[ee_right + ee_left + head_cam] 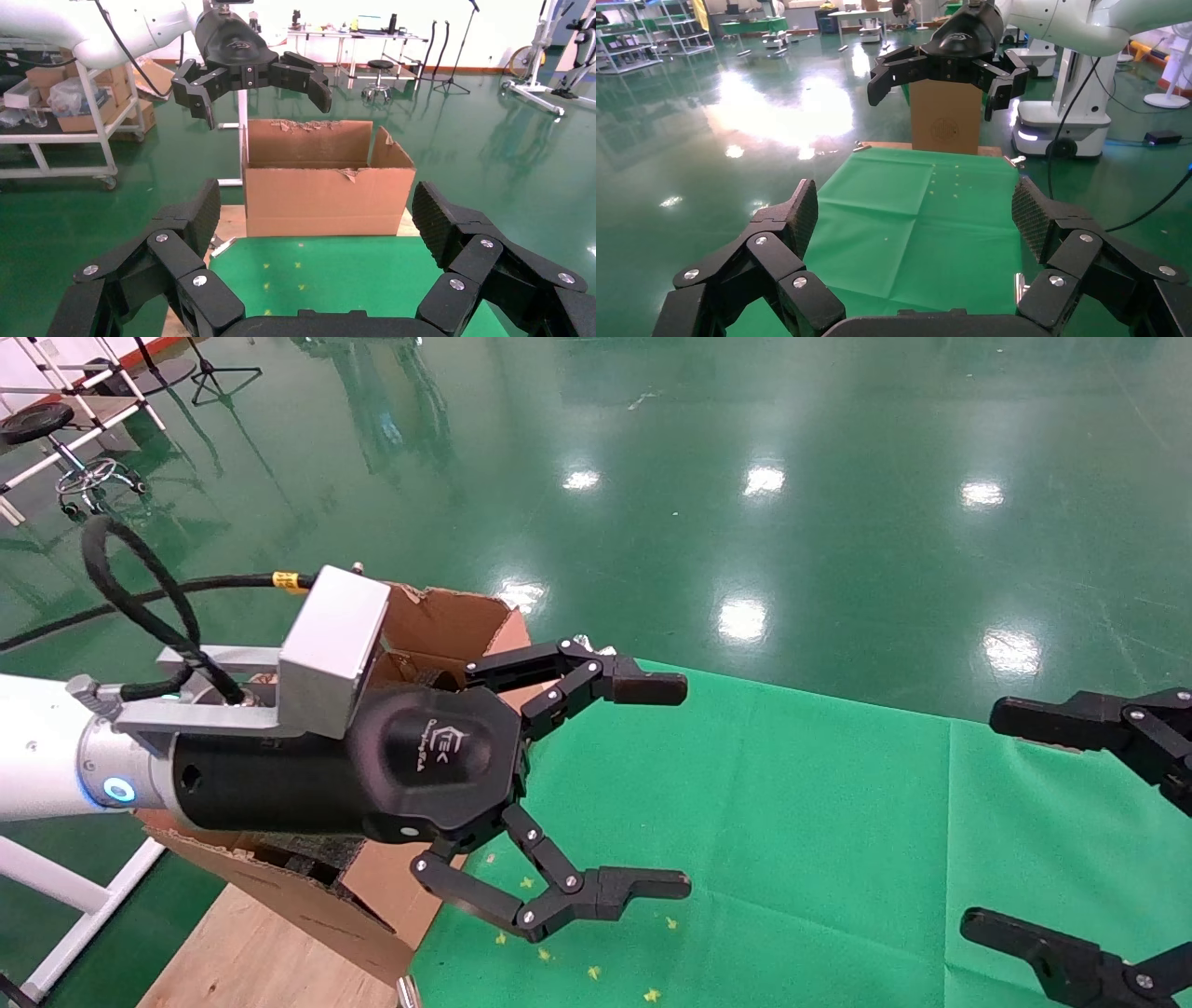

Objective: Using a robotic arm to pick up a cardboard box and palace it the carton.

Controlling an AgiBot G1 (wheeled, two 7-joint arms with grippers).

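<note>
The carton point(447, 621) stands open at the left end of the green cloth point(801, 822), with torn upright flaps and dark foam point(312, 851) inside. It shows broadside in the right wrist view point(327, 196). My left gripper point(684, 787) is open and empty; its body hangs over the carton and its fingers reach out over the cloth. It also shows in the right wrist view point(263, 98) and in its own view point(916, 210). My right gripper point(982, 820) is open and empty at the cloth's right side, facing the carton point(316, 210). The small cardboard box shows in the left wrist view.
An upright brown box with a round print point(945, 123) stands on wood past the cloth's far end, behind the right gripper point(933, 95). A white wheeled base point(1053, 130) is beside it. The carton rests on a wooden board point(251, 952). A cart with boxes point(77, 105) stands beyond.
</note>
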